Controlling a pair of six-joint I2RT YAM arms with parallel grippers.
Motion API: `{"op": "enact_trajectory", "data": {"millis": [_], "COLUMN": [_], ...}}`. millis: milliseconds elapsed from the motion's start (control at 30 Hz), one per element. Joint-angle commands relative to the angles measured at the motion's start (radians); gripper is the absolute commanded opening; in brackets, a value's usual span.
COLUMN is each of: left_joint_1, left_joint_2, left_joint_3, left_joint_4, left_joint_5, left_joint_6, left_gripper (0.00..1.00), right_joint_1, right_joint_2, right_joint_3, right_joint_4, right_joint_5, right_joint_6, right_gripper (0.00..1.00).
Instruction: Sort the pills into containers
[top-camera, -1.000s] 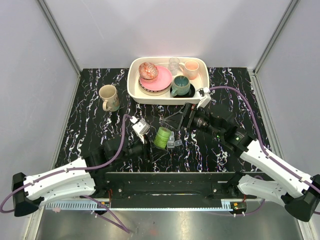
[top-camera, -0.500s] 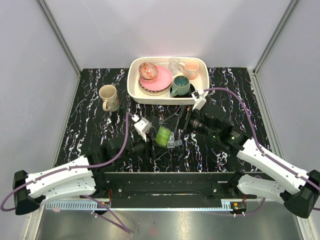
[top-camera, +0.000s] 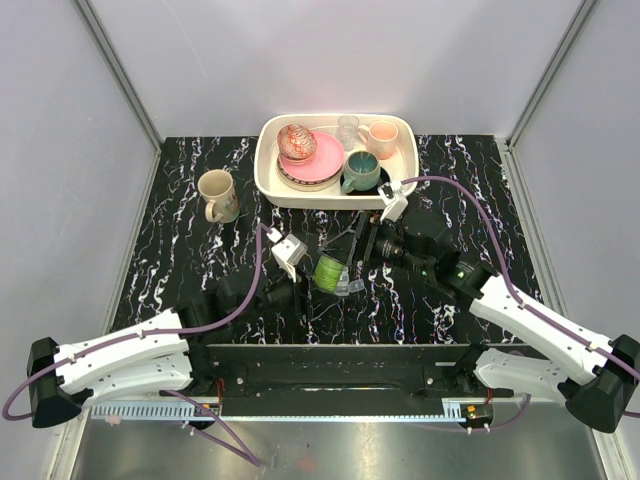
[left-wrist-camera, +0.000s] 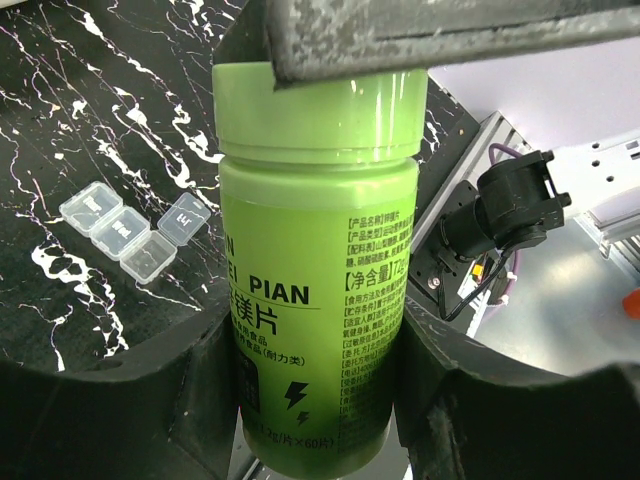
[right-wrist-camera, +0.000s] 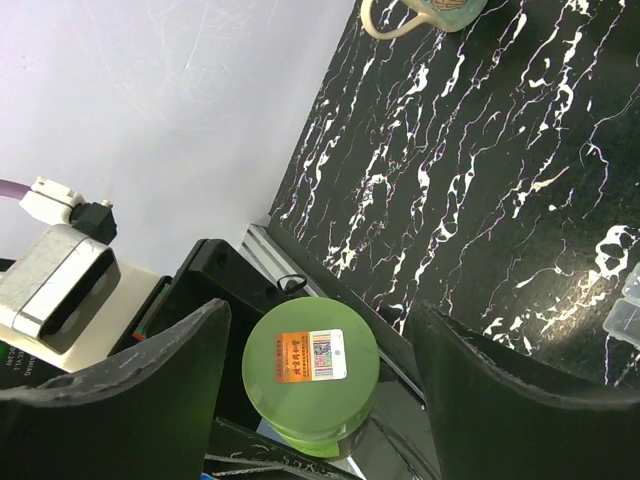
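The left end effector (left-wrist-camera: 318, 345) holds the green bottle (top-camera: 327, 271) by its body. In the left wrist view one finger presses on each side of the label. The bottle's cap points away from this arm, and a grey finger of the other arm crosses just above the cap.

The right end effector (right-wrist-camera: 320, 330) stands wide around the cap end of the bottle. In the right wrist view there is a clear gap between the round green top and each finger, so it grips nothing. The top of the cap carries a small orange and white sticker.

The containers (left-wrist-camera: 120, 232) lie on the bench (top-camera: 180, 260) just beside the bottle, on the side of the right arm and a little nearer to the arm bases. They are a strip of three clear square compartments. A fourth small clear square touches the end one, and I cannot tell if it is an open lid. Two compartments show a whitish mark, but what is inside them is too small to tell. I cannot make out the pills in any view.

Behind the bottle stands a cream tray (top-camera: 268, 170). It holds a pink plate (top-camera: 325, 160) with a patterned bowl (top-camera: 296, 141) on it, a clear glass (top-camera: 347, 130), a pink mug (top-camera: 382, 138) and a teal mug (top-camera: 362, 170). A beige mug (top-camera: 216, 193) stands on the bench well apart from the bottle, to the far left of it.
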Motion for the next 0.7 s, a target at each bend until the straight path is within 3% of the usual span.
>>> {"op": "enact_trajectory", "data": {"millis": [0,667], "left_joint_1": [0.003,0.003], "left_joint_2": [-0.004,0.001], "left_joint_3": [0.058,0.057], "left_joint_4": [0.095,0.11], "left_joint_5": [-0.021,-0.04], "left_joint_6": [0.011,0.006], "left_gripper": [0.0,0.0], "right_joint_1": [0.01,0.011], "right_joint_2": [0.0,0.002], "right_joint_3": [-0.003,-0.002], "right_joint_4": [0.026,0.038], "right_joint_5": [-0.016,-0.07], "right_joint_6": [0.001,-0.001], "right_gripper": [0.76,0.62]}}
